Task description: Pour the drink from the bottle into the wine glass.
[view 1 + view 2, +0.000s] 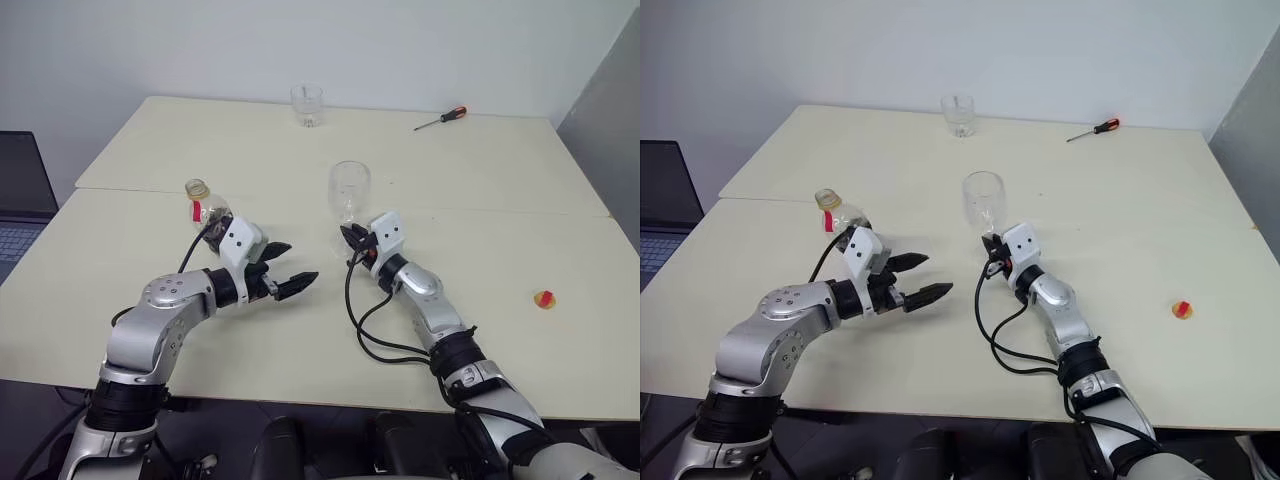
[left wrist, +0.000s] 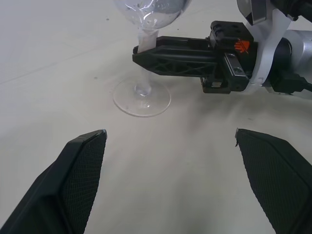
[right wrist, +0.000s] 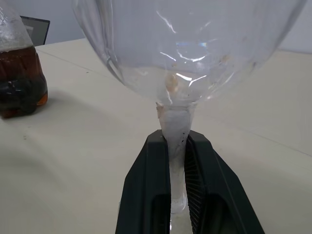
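The wine glass (image 1: pixel 350 190) stands empty on its foot in the middle of the table (image 1: pixel 480 180). My right gripper (image 1: pixel 352 238) is shut on its stem (image 3: pixel 175 126), just under the bowl. The bottle (image 1: pixel 205 205), uncapped and with a red label, stands to the left, with the dark brown drink (image 3: pixel 19 78) in its lower part. My left gripper (image 1: pixel 298 264) is open in front of the bottle and to its right, holding nothing, its fingers pointing toward the glass. The left wrist's white camera mount hides part of the bottle's body.
A short clear tumbler (image 1: pixel 307 105) stands at the far edge of the table. A red-handled screwdriver (image 1: pixel 441 119) lies at the back right. A small red and yellow object (image 1: pixel 545 299) sits at the right. A dark laptop (image 1: pixel 20 200) is off the left edge.
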Robot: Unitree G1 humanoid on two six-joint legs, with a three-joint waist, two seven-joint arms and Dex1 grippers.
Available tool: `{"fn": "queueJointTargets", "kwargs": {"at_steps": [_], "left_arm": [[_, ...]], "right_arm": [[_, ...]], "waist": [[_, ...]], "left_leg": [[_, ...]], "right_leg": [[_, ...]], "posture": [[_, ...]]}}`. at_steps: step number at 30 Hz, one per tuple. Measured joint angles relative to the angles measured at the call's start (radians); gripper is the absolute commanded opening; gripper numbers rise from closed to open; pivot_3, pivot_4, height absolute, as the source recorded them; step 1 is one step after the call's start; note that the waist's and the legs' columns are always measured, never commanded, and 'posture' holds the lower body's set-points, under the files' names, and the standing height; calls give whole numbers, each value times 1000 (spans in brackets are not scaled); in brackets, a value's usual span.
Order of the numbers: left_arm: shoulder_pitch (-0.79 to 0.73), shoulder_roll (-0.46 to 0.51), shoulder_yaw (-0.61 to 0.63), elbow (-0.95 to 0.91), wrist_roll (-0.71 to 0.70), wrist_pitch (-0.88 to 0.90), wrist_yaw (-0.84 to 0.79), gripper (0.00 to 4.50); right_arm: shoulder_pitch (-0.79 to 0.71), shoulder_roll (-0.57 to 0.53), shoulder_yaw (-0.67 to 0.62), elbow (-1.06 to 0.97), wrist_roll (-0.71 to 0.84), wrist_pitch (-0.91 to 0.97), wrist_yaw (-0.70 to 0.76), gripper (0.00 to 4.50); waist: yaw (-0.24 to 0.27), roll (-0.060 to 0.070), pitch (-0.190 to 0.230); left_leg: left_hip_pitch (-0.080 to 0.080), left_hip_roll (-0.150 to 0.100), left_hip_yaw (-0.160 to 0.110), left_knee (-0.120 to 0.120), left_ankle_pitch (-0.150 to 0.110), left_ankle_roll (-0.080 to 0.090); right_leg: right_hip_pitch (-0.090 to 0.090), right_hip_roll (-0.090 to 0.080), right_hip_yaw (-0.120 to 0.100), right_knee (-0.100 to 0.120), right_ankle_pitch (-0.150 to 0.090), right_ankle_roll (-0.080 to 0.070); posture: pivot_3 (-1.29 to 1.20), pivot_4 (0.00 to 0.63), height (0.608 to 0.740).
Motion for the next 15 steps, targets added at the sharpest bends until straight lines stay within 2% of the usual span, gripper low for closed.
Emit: {"fn": "queueJointTargets", "kwargs": {"at_steps": [2, 9, 15], "left_arm": [[-5, 0, 0, 3, 0, 0, 0, 4500], [-9, -16, 1, 21, 1, -6, 6, 4500], [69, -65, 55, 63, 11, -120, 56, 4500]], "right_arm": [[4, -2, -1, -18, 2, 21, 13, 152], [25, -32, 20, -52, -2, 183, 65, 2476], [50, -108, 25, -212, 0, 274, 117, 4479]], "waist": [[0, 0, 0], [0, 0, 0], [0, -1, 0]], "left_leg": [[0, 0, 0, 0, 0, 0], [0, 0, 0, 0, 0, 0], [0, 0, 0, 0, 0, 0]], "right_leg": [[0, 0, 0, 0, 0, 0], [-1, 0, 0, 0, 0, 0], [-1, 0, 0, 1, 0, 0]], "posture": [[0, 150, 740], [0, 150, 740], [0, 150, 740]]}}
